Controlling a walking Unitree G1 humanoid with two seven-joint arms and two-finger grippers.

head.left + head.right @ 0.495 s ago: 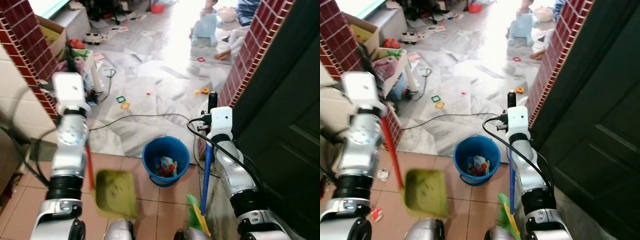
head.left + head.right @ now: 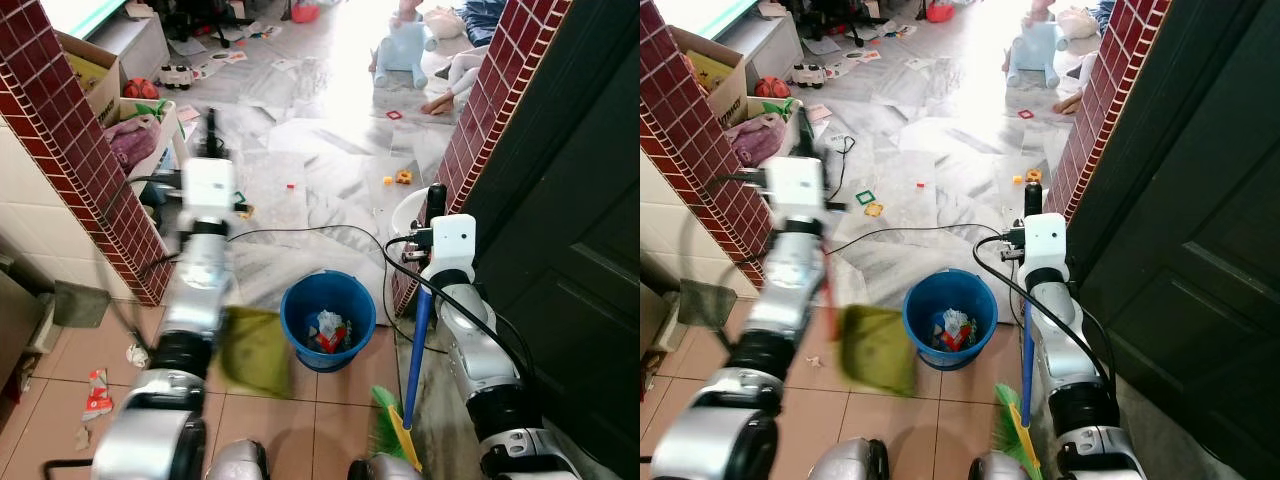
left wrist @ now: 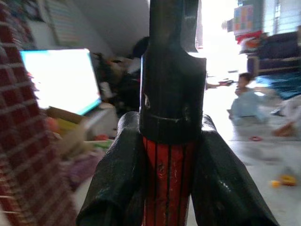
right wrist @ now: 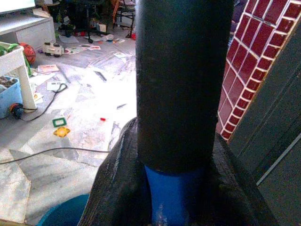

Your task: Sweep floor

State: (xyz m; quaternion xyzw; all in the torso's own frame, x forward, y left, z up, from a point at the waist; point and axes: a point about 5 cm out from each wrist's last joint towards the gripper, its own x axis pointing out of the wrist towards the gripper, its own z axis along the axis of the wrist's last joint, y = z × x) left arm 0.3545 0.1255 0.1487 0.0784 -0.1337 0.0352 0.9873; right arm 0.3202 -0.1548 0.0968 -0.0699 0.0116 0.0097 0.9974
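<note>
In the left eye view, a blue bucket (image 2: 329, 320) holding scraps of litter sits on the floor at the centre of the frame, at the seam between terracotta tiles and pale marble. At its 9 o'clock, touching its rim, hangs a blurred green dustpan (image 2: 254, 350) below the left arm, whose left gripper (image 2: 211, 140) points up toward 12 o'clock. At the bucket's 3 o'clock, the right gripper (image 2: 432, 205) holds a broom (image 2: 415, 345) upright by its blue shaft, the green bristles (image 2: 384, 428) resting on the tiles at 5 o'clock beside a dark door (image 2: 580, 250). Paper scraps (image 2: 98, 390) lie on the tiles at 8 o'clock near a red brick pillar (image 2: 90, 170). In the right eye view, the same bucket (image 2: 950, 320) stands with the dustpan (image 2: 878, 348) at its 9 o'clock, and toys and a black cable (image 2: 910, 232) are scattered over the marble floor (image 2: 960, 150) toward 12 o'clock. In the left wrist view, the left gripper's fingers (image 3: 117, 174) are pressed against either side of the dustpan's red handle (image 3: 167, 183), just below its black cap; a bright screen (image 3: 59, 77) glows beyond, and a seated person (image 3: 244, 99) is blurred in the background. In the right wrist view, the right gripper's fingers (image 4: 115, 183) pinch the broom shaft (image 4: 171, 197) where blue meets the black grip (image 4: 183, 80).
</note>
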